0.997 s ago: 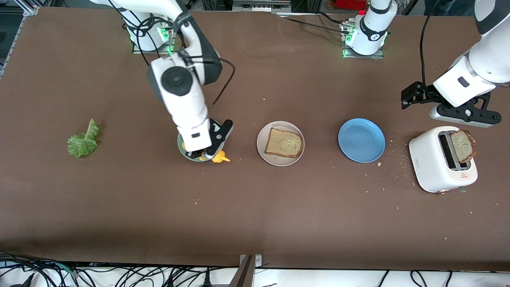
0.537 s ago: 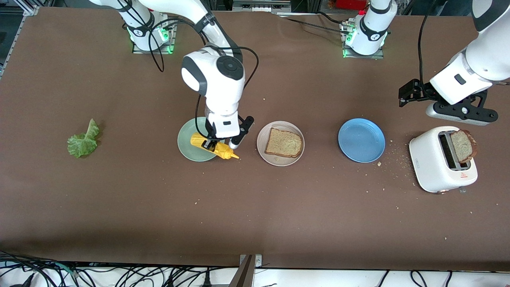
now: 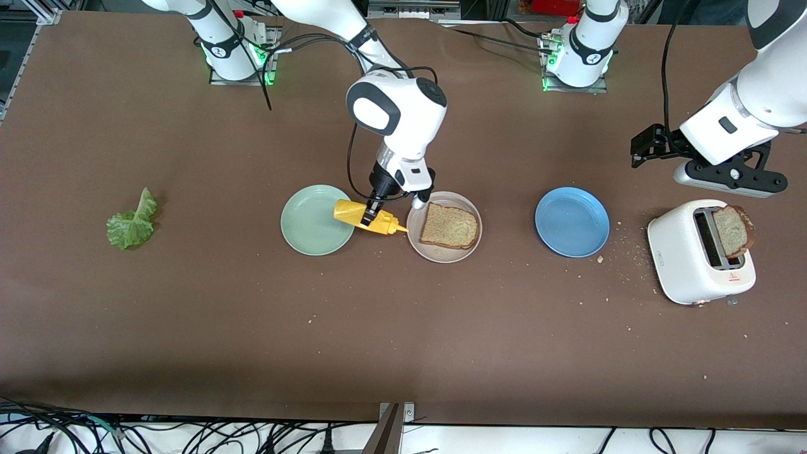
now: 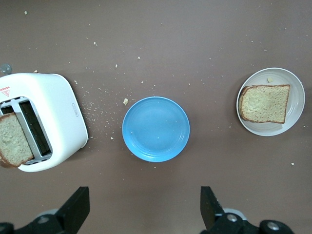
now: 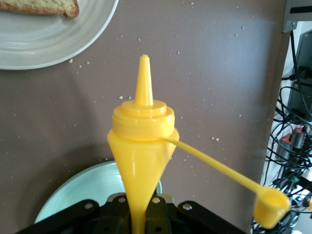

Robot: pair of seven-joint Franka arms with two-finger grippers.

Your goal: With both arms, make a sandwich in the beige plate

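Right now the right arm's black two-finger gripper [image 3: 367, 216] is clamping a yellow plastic squeeze bottle [image 3: 369, 218] by its body, carrying it tilted over the gap between the mint-green round plate [image 3: 312, 221] and the round pale beige plate [image 3: 427, 243]. Its long axis is lying nearly level, nozzle pointing toward the beige plate, cap dangling open. A brown-crusted wholegrain bread slice [image 3: 449, 226] is lying flat on that plate, beside the nozzle. No readable label is showing on the bottle.

The left arm's black gripper [image 4: 144, 207], fingers apart, is waiting over the table above the blue round plate [image 4: 156, 128] and white toaster [image 4: 48, 114], where a second slice [image 4: 12, 138] is sticking up from one slot.
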